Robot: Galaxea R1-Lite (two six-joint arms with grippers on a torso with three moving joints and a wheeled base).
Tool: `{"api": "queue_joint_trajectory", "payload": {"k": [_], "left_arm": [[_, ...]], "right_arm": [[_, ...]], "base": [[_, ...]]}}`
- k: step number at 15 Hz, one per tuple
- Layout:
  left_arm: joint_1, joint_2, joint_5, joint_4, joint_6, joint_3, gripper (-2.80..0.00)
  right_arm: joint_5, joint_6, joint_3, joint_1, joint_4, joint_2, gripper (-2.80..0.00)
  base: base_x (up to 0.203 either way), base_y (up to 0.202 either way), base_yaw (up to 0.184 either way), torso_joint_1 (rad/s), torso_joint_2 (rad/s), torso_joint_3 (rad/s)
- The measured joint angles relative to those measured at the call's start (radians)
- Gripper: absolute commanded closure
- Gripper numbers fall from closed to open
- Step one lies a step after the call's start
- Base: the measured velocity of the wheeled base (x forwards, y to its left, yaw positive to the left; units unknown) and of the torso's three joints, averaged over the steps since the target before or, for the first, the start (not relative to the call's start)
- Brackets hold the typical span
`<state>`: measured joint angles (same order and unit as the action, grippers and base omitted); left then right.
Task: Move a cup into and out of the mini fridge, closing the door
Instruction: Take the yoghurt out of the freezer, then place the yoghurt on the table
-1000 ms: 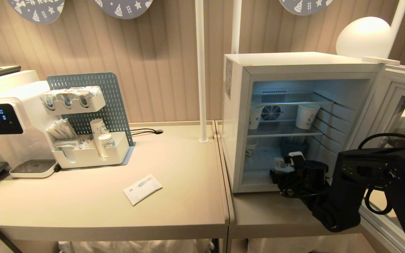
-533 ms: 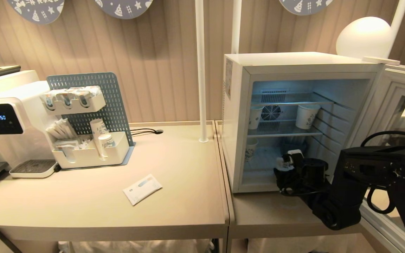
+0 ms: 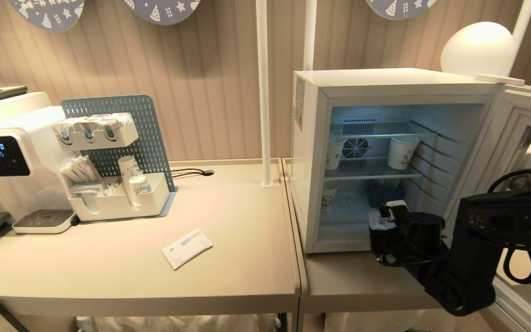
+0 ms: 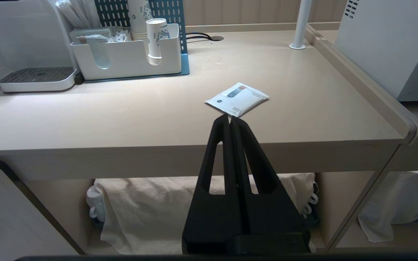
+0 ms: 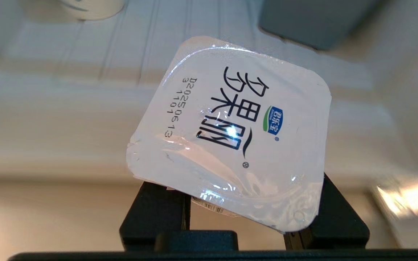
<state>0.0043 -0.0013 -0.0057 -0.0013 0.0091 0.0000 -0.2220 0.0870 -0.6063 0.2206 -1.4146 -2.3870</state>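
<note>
Two black fingers (image 5: 151,210) of the right gripper (image 3: 382,220) clamp the cup (image 5: 230,134) at the mini fridge (image 3: 385,83) mouth, low on the right side, its printed lid up. The door (image 3: 523,138) stands swung open, far right. The left gripper (image 4: 229,119) hangs clenched and empty, near the table's (image 4: 122,116) front edge.

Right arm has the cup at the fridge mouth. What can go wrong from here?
1. The cup sits tilted between the right tool fingers, which show only under its lid edge. It may slip.
2. The tool is low at the mini fridge opening; the front lip could snag it.
3. The door stands open beside the right arm, within bumping range.
</note>
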Motion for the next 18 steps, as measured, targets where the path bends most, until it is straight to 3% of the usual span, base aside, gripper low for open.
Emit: {"api": "queue_joint_trajectory", "payload": {"k": [6,8,11,15,18], "left_arm": [[0.000,0.000,0.000,0.000,0.003,0.000,0.00],[0.000,0.000,0.000,0.000,0.004,0.000,0.00],[0.000,0.000,0.000,0.000,0.004,0.000,0.00],[0.000,0.000,0.000,0.000,0.009,0.000,0.00],[0.000,0.000,0.000,-0.001,0.009,0.000,0.00]], "right_arm": [[-0.027,-0.002,0.278,0.010,-0.098,0.276,0.00],[-0.083,0.003,0.347,0.025,-0.096,0.417,0.00],[-0.249,0.052,0.420,0.055,-0.055,0.677,0.00],[-0.505,0.119,0.424,0.071,0.170,1.116,0.00],[-0.579,0.134,0.370,-0.012,0.503,1.474,0.00]], "base": [[0.000,0.000,0.000,0.000,0.00,0.000],[0.000,0.000,0.000,0.000,0.00,0.000],[0.000,0.000,0.000,0.000,0.00,0.000],[0.000,0.000,0.000,0.000,0.00,0.000],[0.000,0.000,0.000,0.000,0.00,0.000]]}}
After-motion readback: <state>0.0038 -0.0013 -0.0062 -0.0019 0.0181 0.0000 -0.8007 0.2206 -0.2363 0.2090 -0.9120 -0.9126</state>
